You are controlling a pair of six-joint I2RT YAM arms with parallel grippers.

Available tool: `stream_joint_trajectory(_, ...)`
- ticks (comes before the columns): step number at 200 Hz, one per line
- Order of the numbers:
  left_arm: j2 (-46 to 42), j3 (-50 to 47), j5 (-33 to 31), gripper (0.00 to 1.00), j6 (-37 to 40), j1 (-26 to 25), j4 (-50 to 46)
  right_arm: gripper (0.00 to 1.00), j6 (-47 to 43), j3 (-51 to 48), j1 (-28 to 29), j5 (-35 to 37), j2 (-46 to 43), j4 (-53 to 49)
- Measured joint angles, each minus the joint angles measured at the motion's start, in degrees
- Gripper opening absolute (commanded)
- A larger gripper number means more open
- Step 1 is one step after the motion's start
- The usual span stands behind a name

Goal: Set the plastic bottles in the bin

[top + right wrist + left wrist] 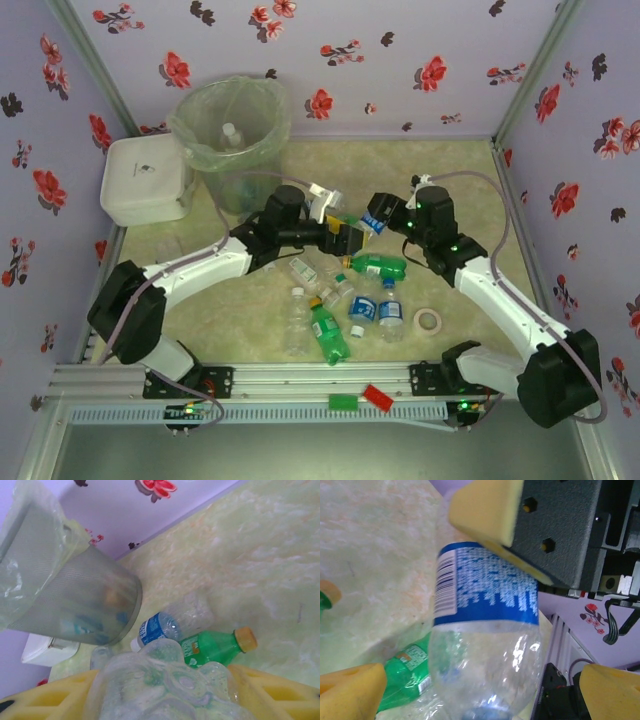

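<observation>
Bottle [487,600] of clear ribbed plastic, blue label, in right foam fingers [272,695], left fingers [351,690] wide

You've got the bin [222,172] upright at back left: grey-green, with a clear bag liner folded over the rim. One clear bottle [231,134] is already inside. A blue-label bottle [485,600], clear-bodied, is up off the table, pinched in the right gripper [373,222]. The rest sit mid-table. A green bottle [380,266] with an orange cap lies on its side. A second green bottle [329,335] has a yellow cap. Beside it are two small blue-labelled bottles [361,308], side by side. An unlabelled clear bottle [296,322] lies to their left.
</observation>
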Motion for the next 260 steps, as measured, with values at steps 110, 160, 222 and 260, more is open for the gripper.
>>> stream_joint_trajectory(110, 2.75, 2.43, 1.05, 0.77, 0.2, -0.81, -1.38, 0.49, -0.33, 0.0, 2.19, -0.76, 0.11, 1.29)
stream_joint_trajectory(160, 2.8, 2.64, 1.66, 0.53, -0.26, -0.72, -1.95, 0.53, -0.33, 0.02, 2.38, -1.09, 0.35, 1.68)
stream_joint_trajectory(222, 2.8, 2.8, 1.14, 0.49, -0.5, -0.28, -1.62, 0.99, -1.01, 3.5, 2.56, 0.28, 0.11, -0.7)
stream_joint_trajectory(260, 0.5, 2.8, -2.03, 0.49, 0.87, 3.17, -4.55, 1.0, -2.32, 4.83, 2.4, 6.86, -4.63, -5.55)
